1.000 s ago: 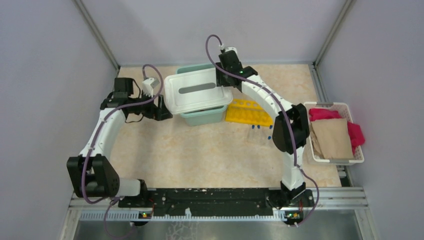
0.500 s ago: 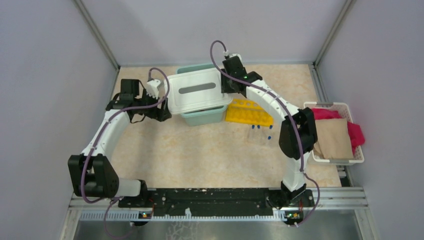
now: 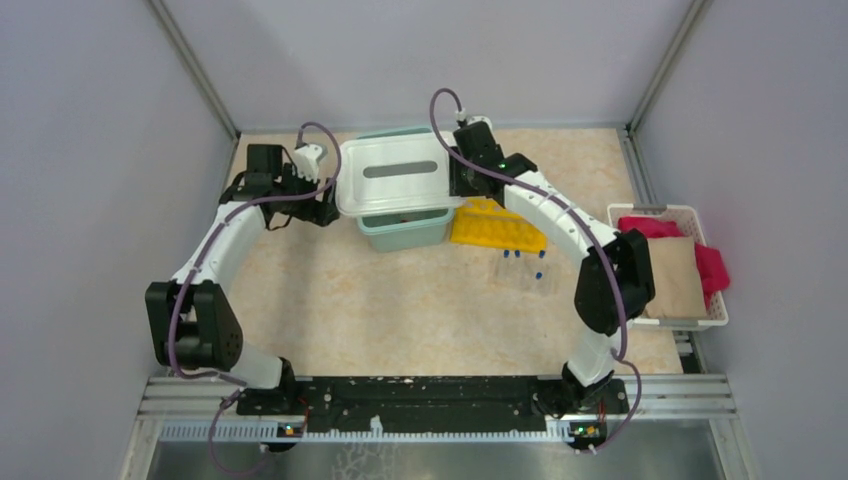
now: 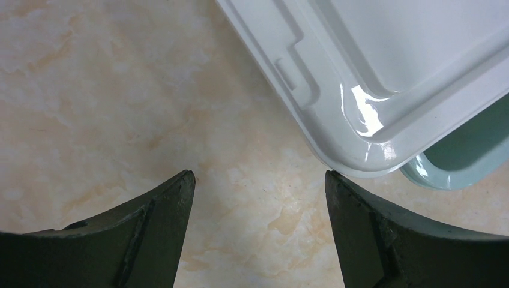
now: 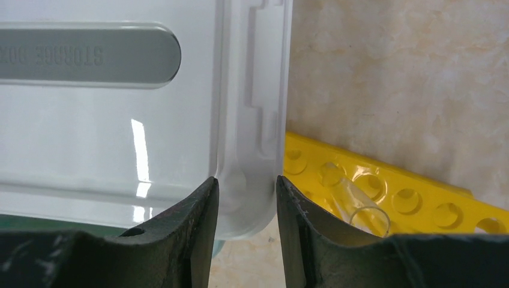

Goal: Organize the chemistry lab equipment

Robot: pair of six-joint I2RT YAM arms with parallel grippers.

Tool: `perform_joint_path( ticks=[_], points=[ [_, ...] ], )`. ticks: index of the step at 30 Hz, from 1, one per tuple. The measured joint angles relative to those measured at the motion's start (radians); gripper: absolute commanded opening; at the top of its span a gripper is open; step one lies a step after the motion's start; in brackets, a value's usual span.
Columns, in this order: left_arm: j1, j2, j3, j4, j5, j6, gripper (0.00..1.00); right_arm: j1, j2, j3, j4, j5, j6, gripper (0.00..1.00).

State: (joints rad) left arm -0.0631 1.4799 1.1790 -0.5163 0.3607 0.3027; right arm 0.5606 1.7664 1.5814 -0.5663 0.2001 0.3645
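Observation:
My right gripper [image 3: 458, 178] is shut on the right rim of a white lid [image 3: 393, 175], which lies over a teal bin [image 3: 408, 230]. In the right wrist view the fingers [image 5: 204, 210] pinch that rim [image 5: 255, 120]. My left gripper [image 3: 326, 203] is open and empty beside the lid's left corner [image 4: 360, 90], above bare table. The yellow holed rack [image 3: 497, 226] lies right of the bin, with a clear tube [image 5: 360, 207] on it. Blue-capped test tubes [image 3: 522, 268] lie in front of the rack. The glass cups and squeeze bottle are out of view.
A white basket [image 3: 715, 318] of pink and brown cloths stands at the right edge. The teal bin's corner [image 4: 462, 165] shows under the lid in the left wrist view. Grey walls close in the left, back and right sides.
The lid has moved toward the back and now lies flatter over the bin. The left arm has moved back with it, and the left gripper now sits by the lid's left corner.

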Motion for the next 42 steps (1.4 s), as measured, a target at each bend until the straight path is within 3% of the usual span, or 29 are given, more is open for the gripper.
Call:
perform_joint_path(
  ticks=[11, 16, 21, 26, 30, 36, 42],
  points=[
    [0.000, 0.085, 0.057, 0.056, -0.104, -0.019, 0.85, 0.084, -0.049, -0.058, -0.004, 0.006, 0.016, 0.39],
    [0.012, 0.116, 0.069, 0.070, -0.138, -0.034, 0.85, 0.120, -0.050, -0.035, -0.056, -0.045, 0.030, 0.51],
    [0.053, 0.117, 0.099, 0.072, -0.126, -0.049, 0.87, 0.124, -0.051, 0.098, -0.192, -0.079, 0.012, 0.64],
    [0.100, 0.089, 0.103, 0.074, -0.101, -0.060, 0.87, 0.090, -0.044, 0.235, -0.230, -0.093, -0.016, 0.66],
    [0.104, 0.064, 0.097, 0.076, -0.072, -0.065, 0.87, 0.010, 0.073, 0.476, -0.211, -0.084, -0.040, 0.65],
    [0.102, 0.061, 0.054, 0.069, -0.006, -0.085, 0.88, -0.057, 0.415, 0.863, -0.145, -0.068, -0.093, 0.68],
    [0.102, 0.064, 0.015, 0.072, 0.009, -0.102, 0.87, -0.087, 0.515, 0.743, -0.085, -0.164, -0.075, 0.68]
  ],
)
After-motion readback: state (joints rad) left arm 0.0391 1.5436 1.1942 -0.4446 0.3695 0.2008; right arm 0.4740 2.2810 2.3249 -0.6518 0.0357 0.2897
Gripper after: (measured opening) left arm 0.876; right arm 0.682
